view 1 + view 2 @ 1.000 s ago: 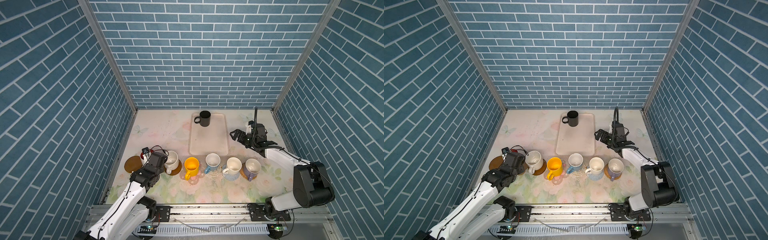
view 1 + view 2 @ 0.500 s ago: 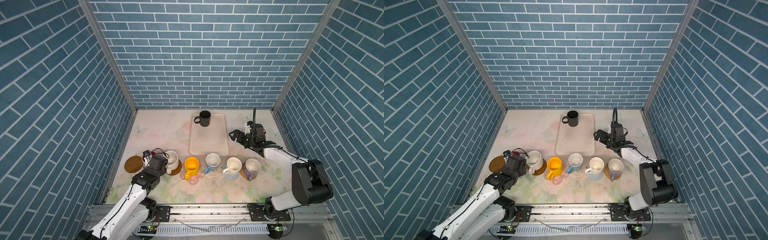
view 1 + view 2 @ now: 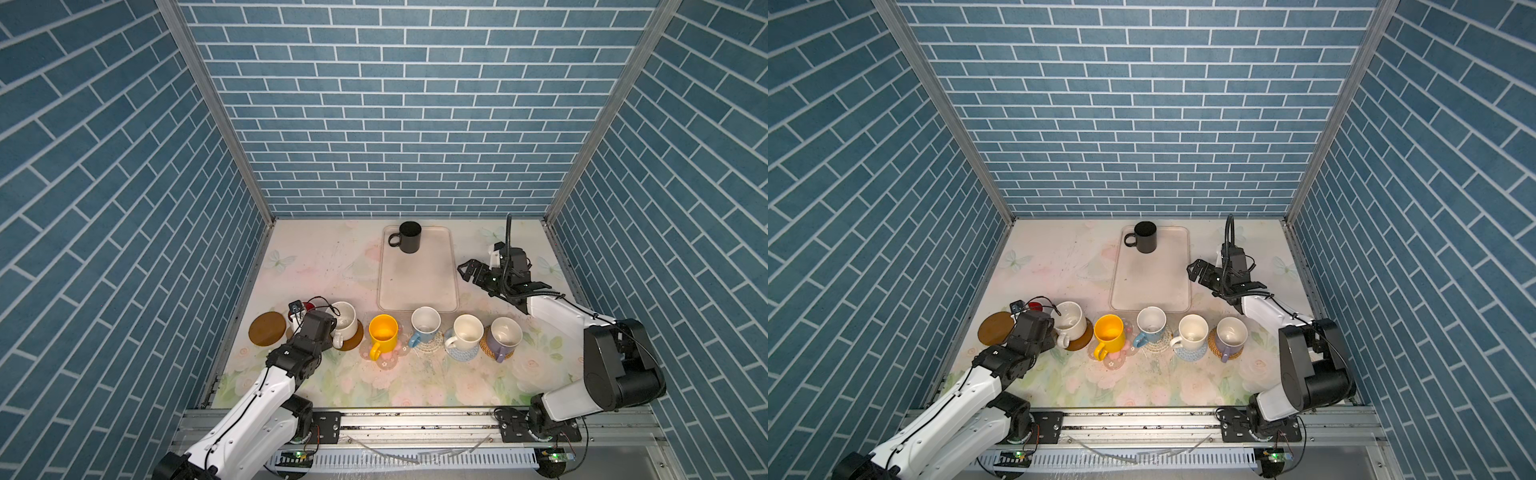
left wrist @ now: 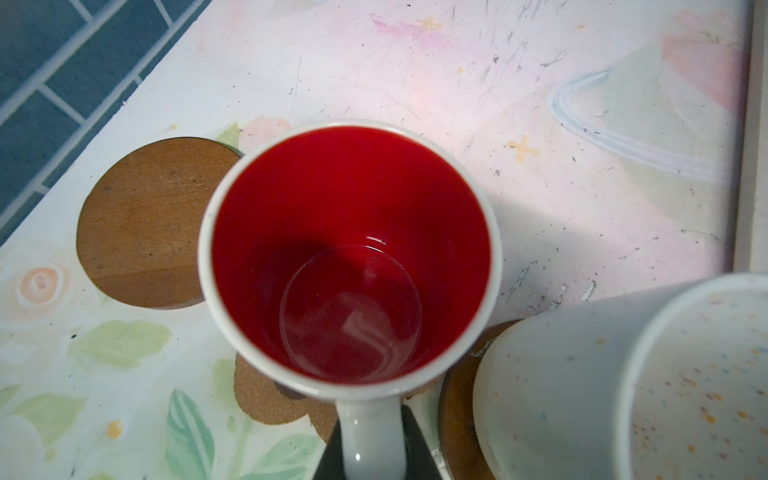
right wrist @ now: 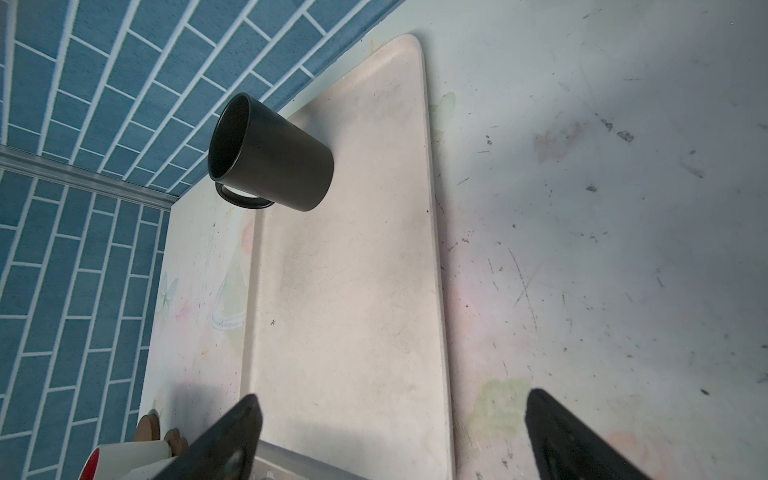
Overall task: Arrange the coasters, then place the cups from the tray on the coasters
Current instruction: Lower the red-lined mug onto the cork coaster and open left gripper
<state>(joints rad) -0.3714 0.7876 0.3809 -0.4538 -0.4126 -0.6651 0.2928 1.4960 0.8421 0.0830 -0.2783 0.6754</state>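
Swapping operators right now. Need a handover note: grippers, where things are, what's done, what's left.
Left gripper: shut on the handle of the red-inside mug, over the paw coaster; cannot tell if it is seated.
Right gripper: open, empty, beside the tray.
Done: five mugs on coasters in the front row, from the speckled cream mug to the lavender mug.
Left: release the red-inside mug; move the black mug from the tray to the bare brown disc.

tray floor: open, only black mug at far end | table left of tray: open | right gripper beside tray's right rim | mug row along tray's near edge: narrow gaps | red-lined mug: close between brown disc and speckled mug | table before row: open
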